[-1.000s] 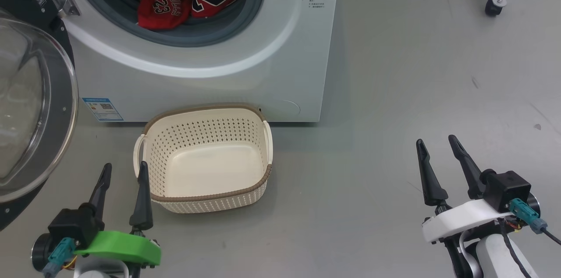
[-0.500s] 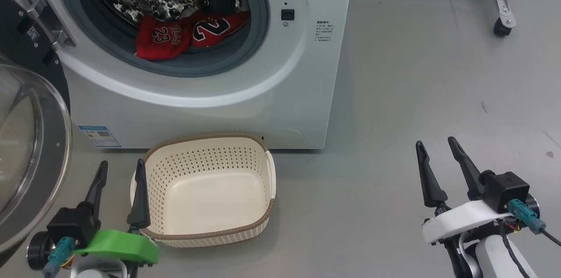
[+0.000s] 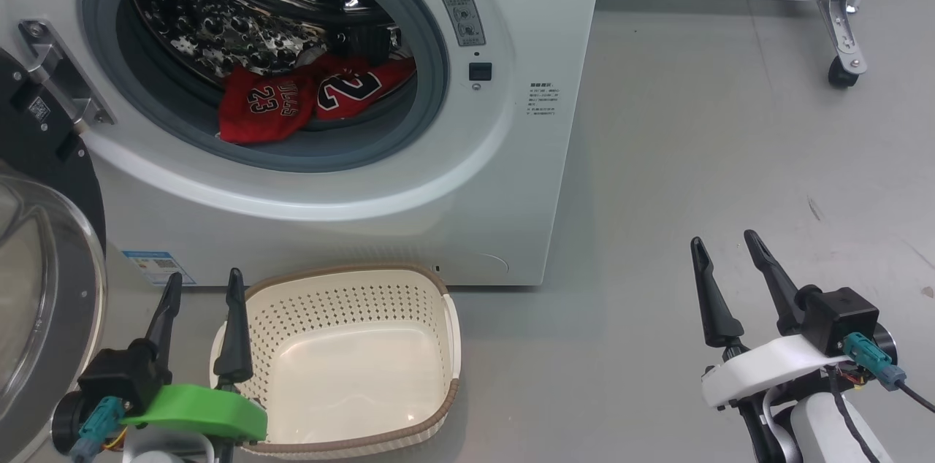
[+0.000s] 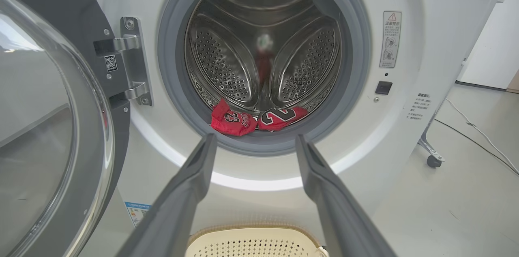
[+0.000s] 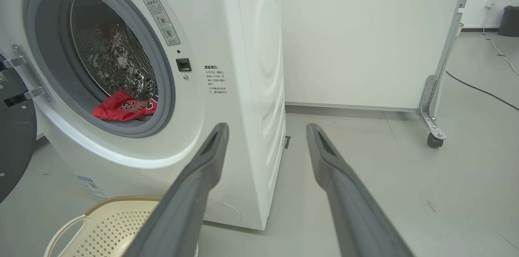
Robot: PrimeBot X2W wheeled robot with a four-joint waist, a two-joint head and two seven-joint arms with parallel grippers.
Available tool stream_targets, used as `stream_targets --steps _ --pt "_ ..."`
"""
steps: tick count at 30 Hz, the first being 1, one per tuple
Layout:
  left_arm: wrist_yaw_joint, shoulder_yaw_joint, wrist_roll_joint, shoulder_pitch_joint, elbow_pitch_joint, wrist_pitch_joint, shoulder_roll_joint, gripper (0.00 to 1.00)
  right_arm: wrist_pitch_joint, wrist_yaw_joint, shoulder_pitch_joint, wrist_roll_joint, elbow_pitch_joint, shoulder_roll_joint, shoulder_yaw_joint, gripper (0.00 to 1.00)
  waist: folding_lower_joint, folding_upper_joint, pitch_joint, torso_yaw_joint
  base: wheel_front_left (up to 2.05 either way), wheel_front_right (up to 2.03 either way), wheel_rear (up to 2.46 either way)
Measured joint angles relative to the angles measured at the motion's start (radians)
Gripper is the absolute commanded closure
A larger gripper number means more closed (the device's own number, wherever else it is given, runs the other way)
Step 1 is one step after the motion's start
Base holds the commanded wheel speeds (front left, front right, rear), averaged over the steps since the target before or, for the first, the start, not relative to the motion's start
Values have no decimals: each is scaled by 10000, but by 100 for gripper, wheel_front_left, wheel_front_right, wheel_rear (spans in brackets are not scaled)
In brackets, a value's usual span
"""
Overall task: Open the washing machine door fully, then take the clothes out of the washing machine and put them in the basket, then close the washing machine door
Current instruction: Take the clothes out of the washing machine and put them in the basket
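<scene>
Clothes (image 3: 292, 101) lie low in the drum of the washing machine (image 3: 453, 229), just behind its grey gasket. You see the washing machine door (image 3: 44, 317) swung open at the machine's left. The basket (image 3: 343, 302) stands on the floor just before the machine. Your left end effector (image 3: 205, 275) hovers before the machine beside the basket, and your right end effector (image 3: 723, 236) is beyond its right corner. Both are open.

A smooth grey floor (image 3: 694, 156) runs to a white partition (image 5: 357, 34) on a castered metal leg (image 5: 434, 125).
</scene>
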Motion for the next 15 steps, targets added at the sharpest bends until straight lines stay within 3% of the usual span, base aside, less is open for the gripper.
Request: stream_targets --steps 15 --pt "-73 -58 84 8 23 0 4 0 0 2 6 0 4 31 10 0 0 0 39 -16 35 -35 0"
